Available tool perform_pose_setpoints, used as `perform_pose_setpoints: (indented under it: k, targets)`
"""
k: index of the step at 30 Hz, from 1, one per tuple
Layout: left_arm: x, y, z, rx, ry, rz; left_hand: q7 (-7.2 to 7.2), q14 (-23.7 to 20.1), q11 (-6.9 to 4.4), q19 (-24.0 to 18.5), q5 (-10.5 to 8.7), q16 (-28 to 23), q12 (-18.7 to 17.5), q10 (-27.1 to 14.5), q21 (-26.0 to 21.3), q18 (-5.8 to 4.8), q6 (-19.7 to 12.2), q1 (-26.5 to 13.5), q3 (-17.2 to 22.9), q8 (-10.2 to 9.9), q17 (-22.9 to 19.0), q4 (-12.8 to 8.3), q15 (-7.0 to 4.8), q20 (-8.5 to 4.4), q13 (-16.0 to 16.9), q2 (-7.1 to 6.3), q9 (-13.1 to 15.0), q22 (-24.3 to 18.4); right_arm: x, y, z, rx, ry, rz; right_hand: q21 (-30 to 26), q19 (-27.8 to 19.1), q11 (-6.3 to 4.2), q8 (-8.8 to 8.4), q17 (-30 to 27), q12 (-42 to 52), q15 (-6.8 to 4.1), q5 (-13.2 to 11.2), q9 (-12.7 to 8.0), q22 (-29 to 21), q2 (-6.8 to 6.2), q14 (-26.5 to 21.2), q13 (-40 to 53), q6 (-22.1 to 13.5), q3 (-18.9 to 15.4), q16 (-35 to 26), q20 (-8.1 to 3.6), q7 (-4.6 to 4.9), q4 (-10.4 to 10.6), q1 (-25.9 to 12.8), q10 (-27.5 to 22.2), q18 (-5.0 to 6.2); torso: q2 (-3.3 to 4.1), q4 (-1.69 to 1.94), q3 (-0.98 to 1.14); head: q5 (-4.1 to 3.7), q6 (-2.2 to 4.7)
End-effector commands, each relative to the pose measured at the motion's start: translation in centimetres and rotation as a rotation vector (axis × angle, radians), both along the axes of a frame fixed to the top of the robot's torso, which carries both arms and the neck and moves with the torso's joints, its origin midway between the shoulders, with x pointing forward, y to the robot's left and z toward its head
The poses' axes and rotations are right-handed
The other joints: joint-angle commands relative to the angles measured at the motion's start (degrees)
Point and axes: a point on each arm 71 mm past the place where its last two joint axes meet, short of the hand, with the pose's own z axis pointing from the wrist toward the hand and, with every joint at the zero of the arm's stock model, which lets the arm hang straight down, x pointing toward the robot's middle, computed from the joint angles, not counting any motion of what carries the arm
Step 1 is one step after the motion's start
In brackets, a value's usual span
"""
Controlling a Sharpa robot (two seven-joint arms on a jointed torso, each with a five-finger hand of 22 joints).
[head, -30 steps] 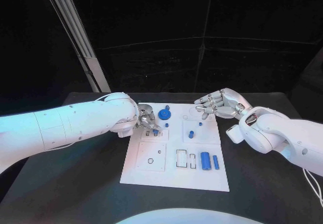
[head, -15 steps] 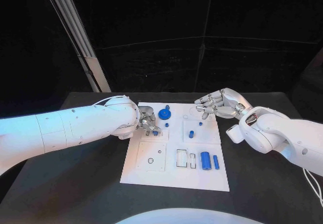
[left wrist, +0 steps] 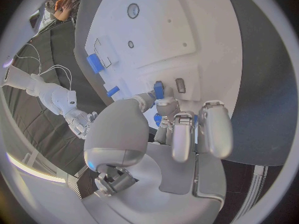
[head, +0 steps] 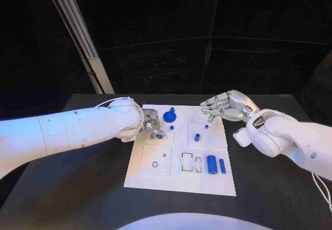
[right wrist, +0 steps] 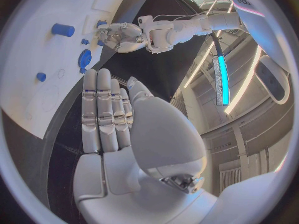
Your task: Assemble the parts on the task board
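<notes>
The white task board [head: 173,179] lies mid-table. My left hand [head: 151,126] is low over its upper left part, and its fingertips [left wrist: 166,104] pinch a small blue part [left wrist: 159,90] that stands at the board beside a small slot; the same part [head: 159,136] shows just below the fingers in the head view. A blue gear [head: 169,117] sits next to that hand. My right hand [head: 225,108] hovers open over the board's far right corner, fingers [right wrist: 102,109] straight and holding nothing. Blue pegs [head: 196,138] stand mid-board.
A thick blue cylinder [head: 211,164] and a thin blue bar [head: 222,166] lie at the board's near right, beside two outlined slots [head: 187,162]. A pale slanted post [head: 86,52] rises behind the table's far left. Black tabletop [head: 277,191] surrounds the board.
My left forearm has shifted slightly, while its fingers stay at the small blue part. The right hand has not moved.
</notes>
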Motion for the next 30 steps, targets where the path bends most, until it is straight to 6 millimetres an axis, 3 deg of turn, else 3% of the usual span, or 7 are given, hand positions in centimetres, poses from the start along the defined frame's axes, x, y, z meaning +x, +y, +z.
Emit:
perform_pose_setpoints:
  k: [1, 10, 16, 22, 30]
  targets:
    - [-0.17, 0.10, -0.36, 0.023, 0.028, -0.012, -0.33, 6.1, 0.07, 0.3, 0.10, 0.4, 0.0, 0.2, 0.2, -1.03, 0.1, 0.2, 8.7, 0.3, 15.1, -8.3, 0.00, -0.07, -0.1, 0.22, 0.1, 0.0, 0.01, 0.14, 0.15, 0.008, -0.004, 0.011, -0.3, 0.1, 0.35, -0.32, 0.1, -0.3, 0.28, 0.3, -0.1, -0.1, -0.17, 0.1, -0.1, -0.4, 0.0, -0.3, 0.34, 0.07, 0.2, -0.6, 0.0, 0.14, 0.01, 0.08, 0.02, -0.06, 0.07]
    - [-0.06, 0.10, -0.43, 0.014, 0.038, -0.002, -0.32, 6.1, 0.09, 0.2, 0.06, 0.4, -0.1, 0.1, 0.0, -0.97, 0.1, -0.4, 9.0, 0.4, 15.1, -8.0, 0.02, -0.08, -0.3, 0.22, 0.2, -0.3, 0.05, 0.08, 0.13, 0.007, -0.005, 0.007, -0.4, 0.1, 0.35, -0.28, 0.1, -0.3, 0.29, 0.1, -0.1, -0.1, -0.14, 0.1, -0.2, -0.4, 0.1, -0.5, 0.37, 0.07, 0.2, -0.5, 0.0, 0.15, -0.03, -0.12, 0.04, 0.01, 0.19]
    - [-0.04, -0.05, -0.46, 0.010, 0.043, -0.001, -0.34, 6.1, 0.10, 0.2, 0.01, 0.4, -0.2, 0.1, -0.1, -0.96, 0.2, -1.0, 9.2, 0.6, 15.1, -7.7, 0.03, -0.07, -0.4, 0.21, 0.3, -0.3, 0.07, 0.07, 0.12, 0.007, -0.005, 0.007, -0.5, 0.0, 0.38, -0.26, 0.1, -0.3, 0.33, 0.1, -0.1, -0.2, -0.15, 0.0, -0.3, -0.4, 0.2, -0.7, 0.40, 0.09, 0.2, -0.5, -0.2, 0.15, 0.02, 0.01, 0.01, -0.09, 0.21]
    - [-0.03, -0.38, -0.52, -0.003, 0.058, 0.000, -0.55, 6.1, -0.03, 0.3, -0.06, 0.4, 0.1, 0.3, -0.1, -0.99, 0.6, -2.7, 9.2, 1.2, 15.1, -6.5, -0.02, -0.08, -0.3, 0.08, 0.7, -0.1, 0.08, 0.12, 0.12, 0.007, -0.005, 0.007, -0.6, 0.0, 0.40, -0.26, 0.1, -0.3, 0.35, 0.1, -0.1, -0.2, -0.16, 0.0, -0.3, -0.4, 0.2, -0.7, 0.42, 0.10, 0.2, -0.5, -0.2, 0.15, 0.02, -0.08, 0.03, -0.07, 0.16]
    - [0.17, -0.48, -0.63, 0.012, 0.069, 0.012, -1.08, 6.1, -0.42, 0.4, -0.16, 0.4, 0.5, 0.6, 0.1, -1.04, 1.6, -6.3, 6.6, 1.9, 15.1, -4.0, -0.34, -0.32, -0.1, -1.64, 1.3, 0.3, 0.07, 0.17, 0.13, 0.008, -0.006, 0.008, -0.7, 0.0, 0.46, -0.26, 0.1, -0.4, 0.40, 0.0, 0.0, -0.3, -0.20, -0.1, -0.4, -0.5, 0.2, -0.9, 0.46, 0.14, 0.3, -0.6, -0.3, 0.14, 0.00, -0.03, 0.01, -0.14, 0.08]
